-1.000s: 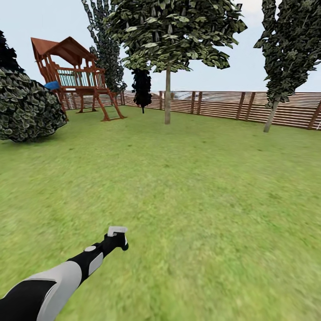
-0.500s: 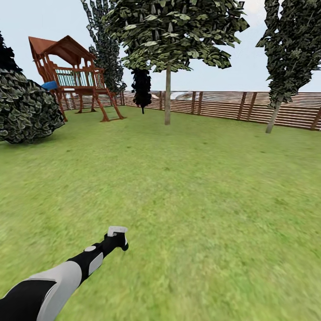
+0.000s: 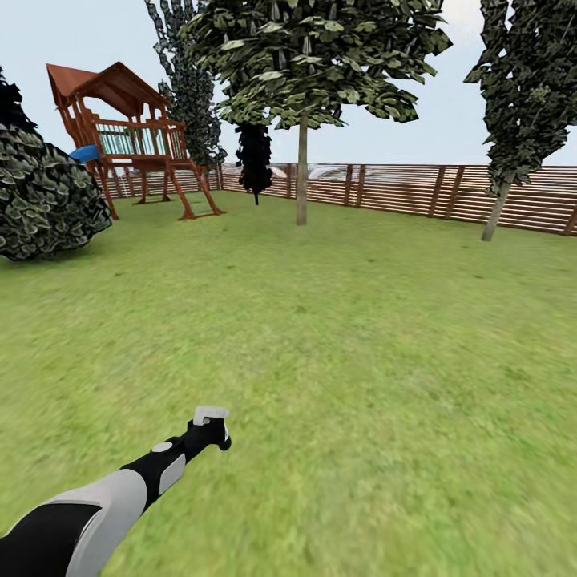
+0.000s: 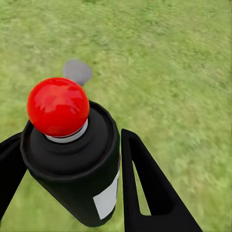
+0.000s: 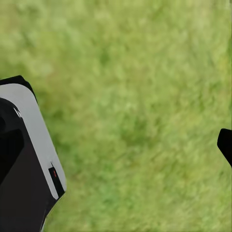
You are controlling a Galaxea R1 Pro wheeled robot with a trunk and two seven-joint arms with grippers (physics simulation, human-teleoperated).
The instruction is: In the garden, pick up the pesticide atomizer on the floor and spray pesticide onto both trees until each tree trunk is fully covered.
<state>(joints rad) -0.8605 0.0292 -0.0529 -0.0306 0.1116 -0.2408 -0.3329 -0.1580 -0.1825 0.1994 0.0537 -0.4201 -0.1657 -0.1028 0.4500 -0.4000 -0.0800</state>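
The green grass lawn fills most of the head view, ringed at the back by a brown horizontal-slat wooden fence. A tall tree with a broad flat leafy canopy stands mid-lawn on a straight bare grey-brown trunk; its crown is cut off by the frame's upper edge. At far right a second tree with a leaning thin trunk is likewise cropped. A round dark leafy bush sits at the left edge, partly out of frame, beside a red-brown wooden playset. The trunks are too far off to show any white specks.

The black-and-white left arm reaches forward over the grass, and its end effector is small and hard to read here. In the left wrist view the end effector pinches the dark-bodied pesticide atomizer with a red dome on top between its black fingers, above the lawn, well apart from both trees.

The right wrist view shows blurred grass, a grey-and-black part of the robot's own body and one black fingertip at the frame edge; whether the right end effector is spread or pressed together cannot be told
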